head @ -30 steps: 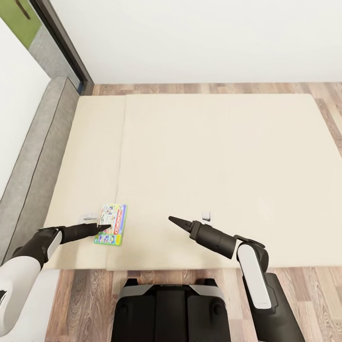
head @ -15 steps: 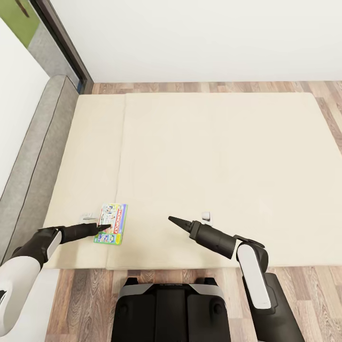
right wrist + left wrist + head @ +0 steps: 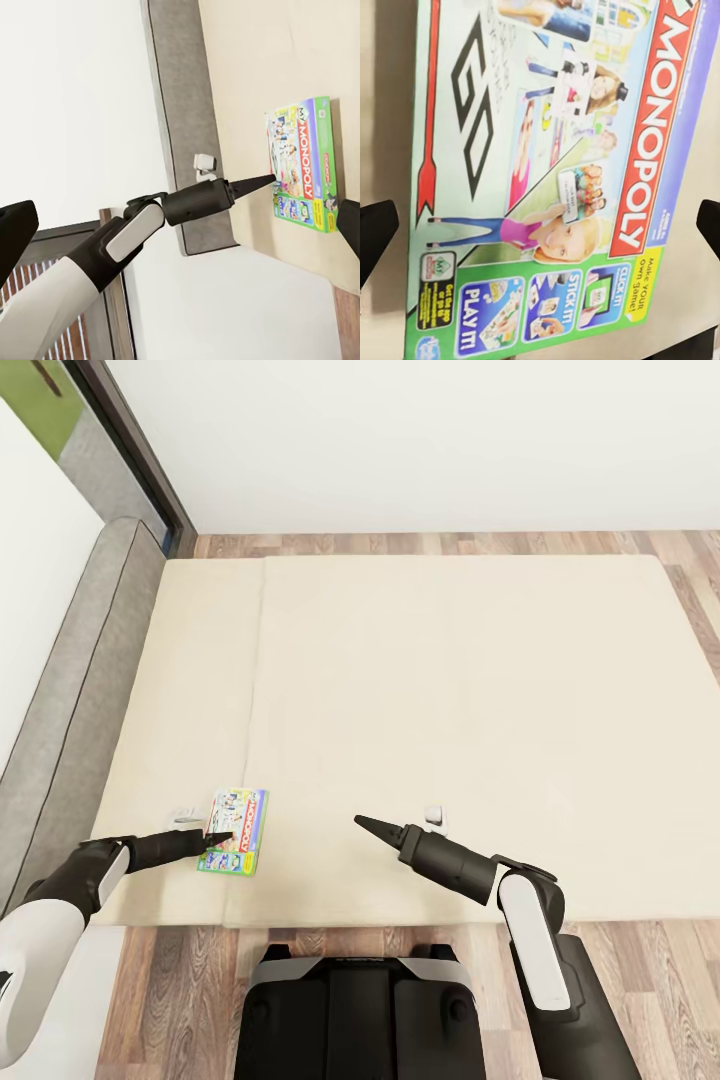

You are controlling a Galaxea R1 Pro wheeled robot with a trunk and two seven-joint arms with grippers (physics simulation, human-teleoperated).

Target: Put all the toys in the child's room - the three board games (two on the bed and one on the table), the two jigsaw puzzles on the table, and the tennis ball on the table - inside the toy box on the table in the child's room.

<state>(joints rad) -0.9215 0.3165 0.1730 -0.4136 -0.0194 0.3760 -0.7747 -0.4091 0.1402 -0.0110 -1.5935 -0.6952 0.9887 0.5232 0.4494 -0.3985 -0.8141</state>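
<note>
A green-and-white Monopoly board game (image 3: pixel 235 830) lies flat on the beige bed (image 3: pixel 450 690), near its front left corner. My left gripper (image 3: pixel 218 840) hovers over the near half of that box, and I cannot tell whether it touches the lid. In the left wrist view the printed lid (image 3: pixel 547 172) spans the picture, with one dark fingertip (image 3: pixel 375 232) at each side, spread wide and open. My right gripper (image 3: pixel 366 823) hangs over bare mattress to the right of the box, open with nothing in it. The right wrist view looks across at the box (image 3: pixel 304 169) and the left arm (image 3: pixel 150 225).
A grey headboard (image 3: pixel 70 700) runs along the bed's left side. Wood-plank floor (image 3: pixel 180 980) borders the bed in front and behind, below a white wall (image 3: pixel 420 440). A dark-framed opening (image 3: pixel 120 440) stands at the far left. My dark base (image 3: pixel 355 1010) is against the front edge.
</note>
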